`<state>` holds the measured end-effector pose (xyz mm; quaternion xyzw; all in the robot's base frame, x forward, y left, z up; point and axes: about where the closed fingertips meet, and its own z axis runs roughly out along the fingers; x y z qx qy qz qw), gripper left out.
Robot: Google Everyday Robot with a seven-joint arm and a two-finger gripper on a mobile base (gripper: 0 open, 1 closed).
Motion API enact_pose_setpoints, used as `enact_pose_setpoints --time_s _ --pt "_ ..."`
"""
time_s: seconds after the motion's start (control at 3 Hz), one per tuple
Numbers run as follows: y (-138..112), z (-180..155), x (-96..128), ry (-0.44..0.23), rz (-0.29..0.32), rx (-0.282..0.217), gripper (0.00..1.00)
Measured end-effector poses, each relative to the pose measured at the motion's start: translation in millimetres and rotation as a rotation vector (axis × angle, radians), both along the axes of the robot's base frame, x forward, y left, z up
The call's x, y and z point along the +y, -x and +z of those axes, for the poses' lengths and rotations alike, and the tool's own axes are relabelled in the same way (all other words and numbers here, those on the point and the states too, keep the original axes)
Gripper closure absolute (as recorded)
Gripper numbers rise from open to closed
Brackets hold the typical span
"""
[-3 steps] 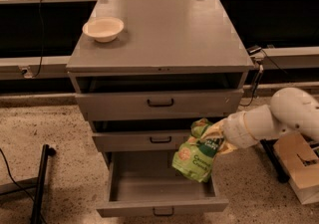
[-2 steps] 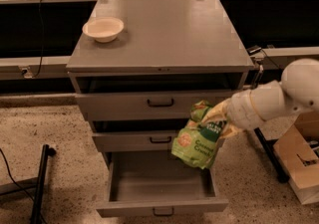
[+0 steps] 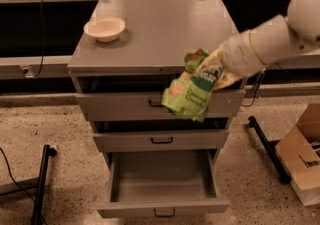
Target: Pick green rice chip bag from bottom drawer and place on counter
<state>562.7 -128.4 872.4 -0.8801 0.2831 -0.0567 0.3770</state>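
Because the small, crinkly bright green rice chip bag (image 3: pixel 191 93) is light, soft and slick-skinned, it is best held by its crumpled upper corner. That is where the two-finger gripper (image 3: pixel 216 70) on the pale arm pinches it, fingers pressed together on the foil. The bag hangs free in front of the shallow grey top drawer (image 3: pixel 125 106), its top about level with the front lip of the flat grey metal counter (image 3: pixel 160 24) and well above the deep grey bottom drawer (image 3: pixel 162 183), which stands pulled out. The chips would probably crush under a harder squeeze, and the dangling lower end may catch that lip unless raised. The counter's middle and right offer open room; the shallow white bowl (image 3: pixel 104 28) sits towards its left side, and a brown cardboard box (image 3: pixel 302 156) stands on the floor, below the arm.
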Motion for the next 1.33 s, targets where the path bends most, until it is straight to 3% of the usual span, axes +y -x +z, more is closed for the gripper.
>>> enact_pose_setpoints --time_s 0.67,1.0,1.33 --pt "-95.0 105.9 19.8 -0.153 -0.202 -0.009 1.0" --pt "-136.9 121.8 8.4 -0.27 -0.343 0.016 1.0" --pt "-178.3 108.4 -1.4 -0.361 -0.454 0.072 1.0"
